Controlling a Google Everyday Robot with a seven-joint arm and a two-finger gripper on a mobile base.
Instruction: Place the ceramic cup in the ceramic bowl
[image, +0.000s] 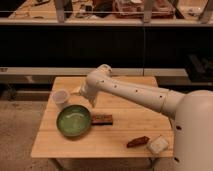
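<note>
The ceramic cup (60, 98), small and white, stands upright near the left edge of the wooden table (125, 107). The ceramic bowl (73, 121), wide and glossy green, sits just in front of and to the right of the cup and holds nothing. My gripper (79, 93) hangs from the white arm (135, 90) that reaches in from the right. It is just to the right of the cup and above the bowl's far rim. I cannot make out whether it touches the cup.
A brown rectangular bar (102, 119) lies right of the bowl. A dark reddish-brown object (137, 142) and a pale sponge-like block (157, 144) lie at the front right corner. Dark shelving stands behind the table.
</note>
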